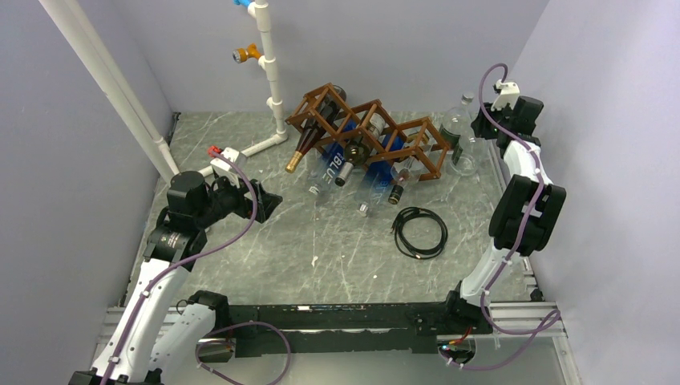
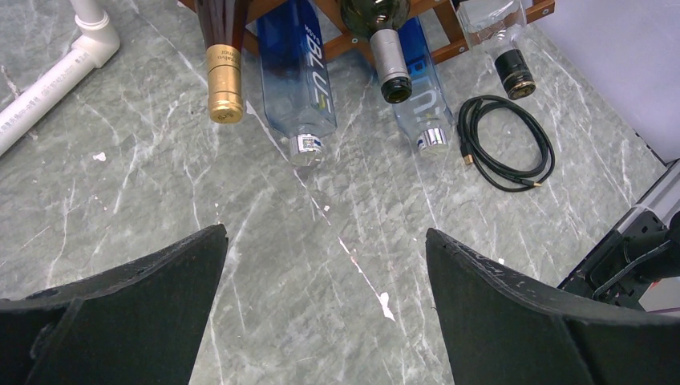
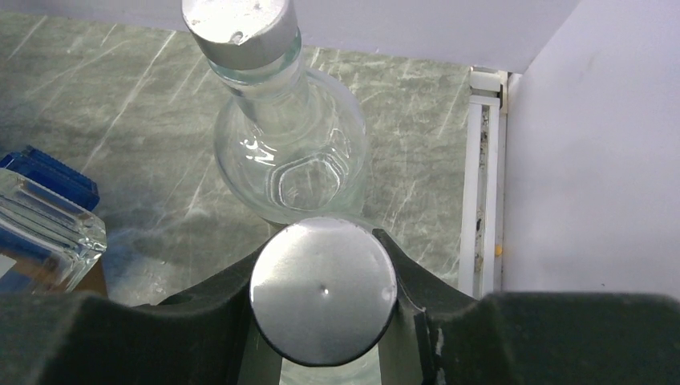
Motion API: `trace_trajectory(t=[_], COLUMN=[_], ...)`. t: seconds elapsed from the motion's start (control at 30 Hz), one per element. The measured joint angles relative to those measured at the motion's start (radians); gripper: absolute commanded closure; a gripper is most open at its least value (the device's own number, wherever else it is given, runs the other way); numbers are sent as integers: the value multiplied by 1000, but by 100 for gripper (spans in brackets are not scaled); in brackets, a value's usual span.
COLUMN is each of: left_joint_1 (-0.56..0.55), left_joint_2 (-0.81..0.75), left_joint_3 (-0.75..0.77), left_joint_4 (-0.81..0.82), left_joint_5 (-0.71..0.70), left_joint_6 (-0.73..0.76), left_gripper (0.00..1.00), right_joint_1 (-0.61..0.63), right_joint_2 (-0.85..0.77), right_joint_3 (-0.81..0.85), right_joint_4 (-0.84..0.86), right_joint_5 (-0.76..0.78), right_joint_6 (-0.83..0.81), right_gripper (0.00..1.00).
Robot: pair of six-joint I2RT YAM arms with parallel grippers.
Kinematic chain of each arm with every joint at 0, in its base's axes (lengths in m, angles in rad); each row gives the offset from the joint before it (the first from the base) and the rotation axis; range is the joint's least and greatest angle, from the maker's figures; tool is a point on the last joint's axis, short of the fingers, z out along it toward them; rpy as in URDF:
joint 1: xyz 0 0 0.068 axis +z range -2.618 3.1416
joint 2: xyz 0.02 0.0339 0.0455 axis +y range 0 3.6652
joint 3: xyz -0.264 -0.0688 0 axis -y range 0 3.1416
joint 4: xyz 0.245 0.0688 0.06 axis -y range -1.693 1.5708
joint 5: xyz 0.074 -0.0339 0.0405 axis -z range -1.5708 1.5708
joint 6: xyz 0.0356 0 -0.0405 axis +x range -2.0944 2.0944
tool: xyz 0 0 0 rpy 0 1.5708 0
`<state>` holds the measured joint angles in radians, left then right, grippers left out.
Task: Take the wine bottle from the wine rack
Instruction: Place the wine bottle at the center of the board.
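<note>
The brown wooden wine rack [image 1: 413, 144] stands at the back of the table with several bottles lying in its cells, necks toward me, among them a dark gold-capped one [image 2: 224, 84]. Right of the rack, my right gripper [image 3: 323, 298] is shut on the silver cap of an upright clear wine bottle [image 3: 323, 289], which is out of the rack. A second clear bottle [image 3: 289, 164] stands just behind it. My left gripper [image 2: 325, 237] is open over bare table in front of the rack, holding nothing.
A coiled black cable [image 1: 419, 233] lies in front of the rack's right end. A white pipe frame [image 1: 269, 64] rises at the back left. Blue bottles [image 2: 298, 76] stick out of the rack's lower cells. A metal rail [image 3: 481, 176] and the wall sit close on the right.
</note>
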<state>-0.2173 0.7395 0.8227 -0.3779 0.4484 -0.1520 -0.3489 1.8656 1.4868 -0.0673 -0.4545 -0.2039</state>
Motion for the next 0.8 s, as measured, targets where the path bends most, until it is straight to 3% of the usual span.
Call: trace_trajectory(t=[0.27,0.4,0.53,0.8], left_joint_1=[1,1,1,1], left_joint_2=[0,0,0,-2], left_joint_3=[0,0,0,0], left_joint_4=[0,0,0,0], left_joint_5=[0,0,1,8], left_joint_6=[0,0,0,0], left_gripper=[1,1,1,0], right_joint_1=[0,0,-2,3], right_joint_2=[5,5,2,-92], right_joint_3=[4,4,-3,-50], right_joint_4=[-1,-7,-6,18], right_joint_5=[-15,-32,-46,-56], right_joint_6=[-12,-34,-43,-66], right_gripper=[85,66,39,17])
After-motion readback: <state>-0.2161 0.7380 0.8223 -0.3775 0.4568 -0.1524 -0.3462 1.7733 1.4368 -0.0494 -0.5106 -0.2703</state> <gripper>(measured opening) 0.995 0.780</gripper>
